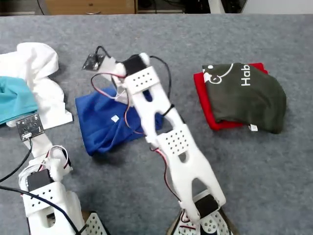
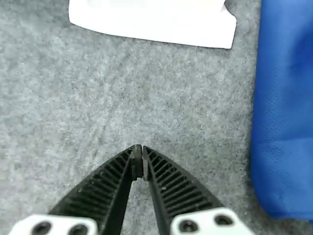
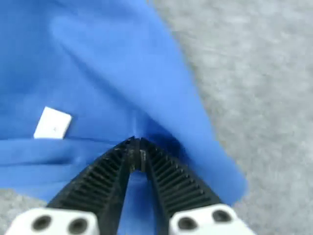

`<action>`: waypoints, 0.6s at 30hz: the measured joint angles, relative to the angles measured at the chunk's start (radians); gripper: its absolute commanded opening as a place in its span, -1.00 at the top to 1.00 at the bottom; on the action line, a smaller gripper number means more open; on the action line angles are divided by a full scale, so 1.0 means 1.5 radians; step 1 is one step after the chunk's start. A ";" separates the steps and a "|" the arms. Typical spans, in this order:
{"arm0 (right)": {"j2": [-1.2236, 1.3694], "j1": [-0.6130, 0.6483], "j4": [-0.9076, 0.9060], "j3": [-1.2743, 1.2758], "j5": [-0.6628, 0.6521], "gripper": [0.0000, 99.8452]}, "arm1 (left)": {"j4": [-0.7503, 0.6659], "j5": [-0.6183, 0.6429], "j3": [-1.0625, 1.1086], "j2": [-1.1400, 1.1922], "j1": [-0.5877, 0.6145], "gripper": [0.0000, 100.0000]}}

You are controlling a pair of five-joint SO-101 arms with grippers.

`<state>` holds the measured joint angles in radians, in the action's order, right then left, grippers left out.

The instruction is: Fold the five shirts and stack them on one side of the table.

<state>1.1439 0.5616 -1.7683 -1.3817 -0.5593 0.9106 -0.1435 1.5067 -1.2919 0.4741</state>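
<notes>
Grey worktop (image 1: 274,186), two arms: the right jaws pinch the blue shirt (image 1: 105,125) at centre; the left jaws, pressed together, hang over bare felt near a white shirt (image 1: 44,63) and a teal shirt (image 1: 14,100). A green shirt (image 1: 244,98) lies folded on a red shirt (image 1: 199,95), far right.

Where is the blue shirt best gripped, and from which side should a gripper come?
Probably the blue shirt's edge facing the white shirt: it lies flat there on the table, so the left gripper could slide in low from that side.
</notes>
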 measured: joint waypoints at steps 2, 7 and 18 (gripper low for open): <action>-0.029 -0.010 0.000 0.038 0.000 1.00 | 0.000 0.000 0.000 0.000 0.000 0.96; -0.122 -0.040 0.000 0.214 0.000 1.00 | 0.000 0.000 0.000 0.000 0.000 0.96; -0.408 -0.106 0.000 0.689 -0.059 1.00 | 0.000 0.000 0.000 0.000 0.000 0.96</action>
<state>0.5317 0.4020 -1.7683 -0.3475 -0.6483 0.9106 -0.1435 1.5067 -1.2919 0.4741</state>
